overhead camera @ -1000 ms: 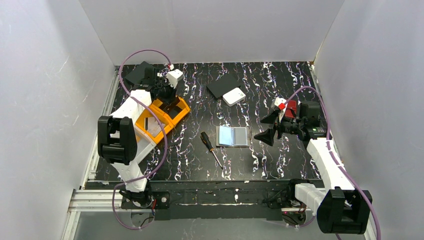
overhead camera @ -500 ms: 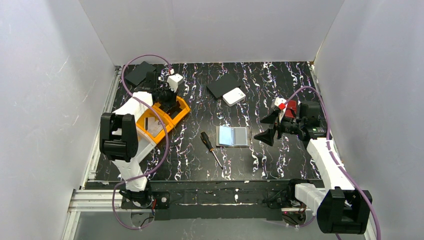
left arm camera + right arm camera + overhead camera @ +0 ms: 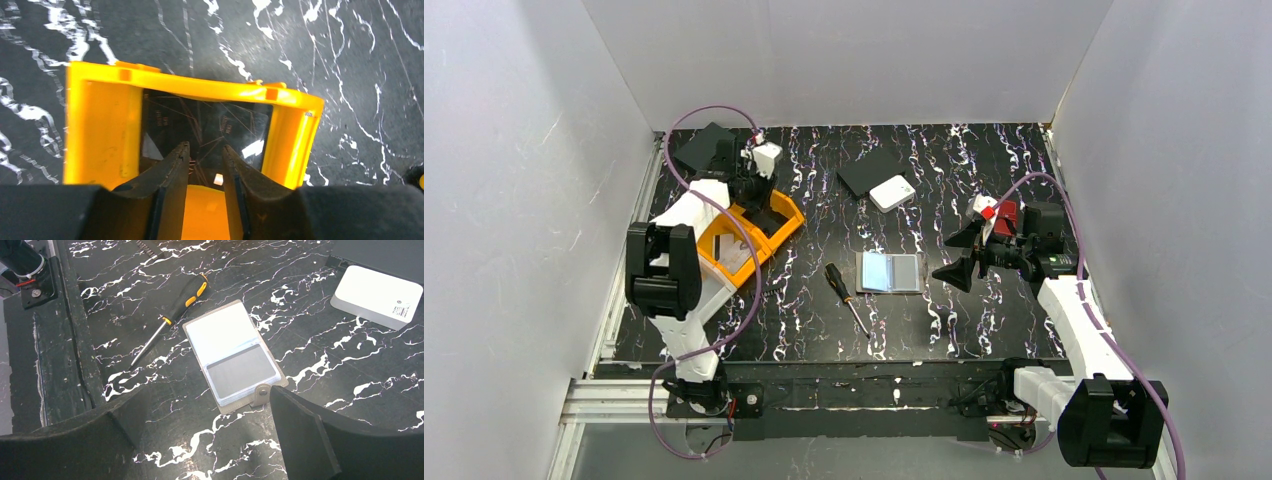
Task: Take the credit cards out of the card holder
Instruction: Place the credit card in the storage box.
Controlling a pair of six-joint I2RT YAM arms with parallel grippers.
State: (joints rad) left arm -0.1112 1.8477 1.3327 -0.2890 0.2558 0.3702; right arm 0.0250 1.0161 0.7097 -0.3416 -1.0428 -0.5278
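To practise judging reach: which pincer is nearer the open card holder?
Right. The right pincer hangs just beside the card holder, on its right; the left pincer is far off, over the orange tray.

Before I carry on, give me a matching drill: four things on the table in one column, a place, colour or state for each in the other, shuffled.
1. card holder
2. screwdriver
3. white box
4. plastic bin

A. beside the flat black rectangle
B. lying open
C. orange, on the left
D. black-and-orange handle, bare metal shaft

Pairs: 1-B, 2-D, 3-A, 4-C
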